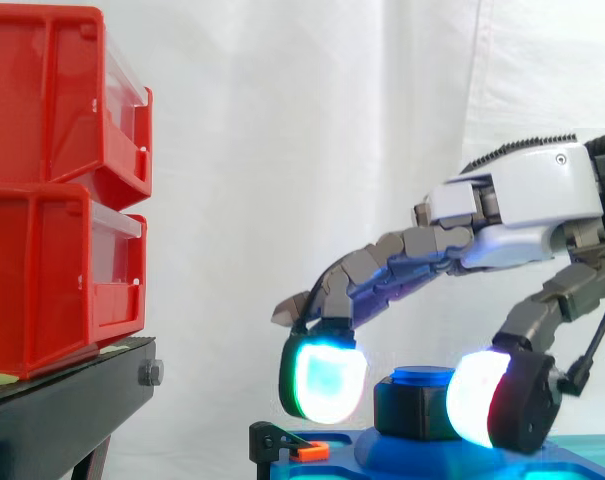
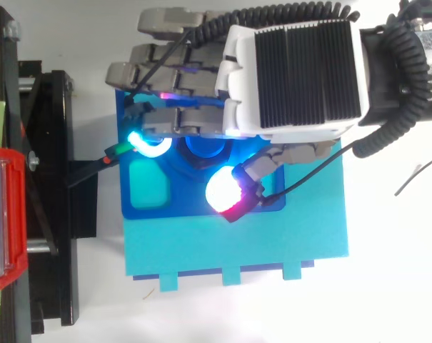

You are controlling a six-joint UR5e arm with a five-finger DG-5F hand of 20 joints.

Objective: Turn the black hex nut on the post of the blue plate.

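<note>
**Hand curled round nut on blue plate**

Hand (image 1: 522, 200) reaches in from the right in the side view, palm above, fingers arched down over the post (image 1: 422, 376). Black hex nut (image 1: 412, 408) sits on the post just under its blue cap, low on the blue plate (image 1: 382, 462).

One finger pad (image 1: 322, 380), glowing cyan-white, is just left of the nut, with a thin sliver of curtain (image 1: 282, 150) between them. Thumb pad (image 1: 474, 400), white with a red edge, overlaps the nut's right side. So the grip is narrow, closed round the nut from both sides. Firm contact on the finger side is not clear.

Top view: palm (image 2: 294, 71) covers the plate's upper part, cyan pad (image 2: 146, 143) is left of the post cap (image 2: 203, 146), and the thumb pad (image 2: 221, 191) is below-right of it. The other fingers lie side by side above the cap, pointing left. The plate (image 2: 176, 204) rests on a lighter cyan base (image 2: 273, 243).

A small orange piece (image 1: 310, 452) in a black clip sits at the plate's left edge. Two red bins (image 1: 42, 200) are stacked on the black stand (image 1: 62, 400) at left, well apart from the hand.
</note>
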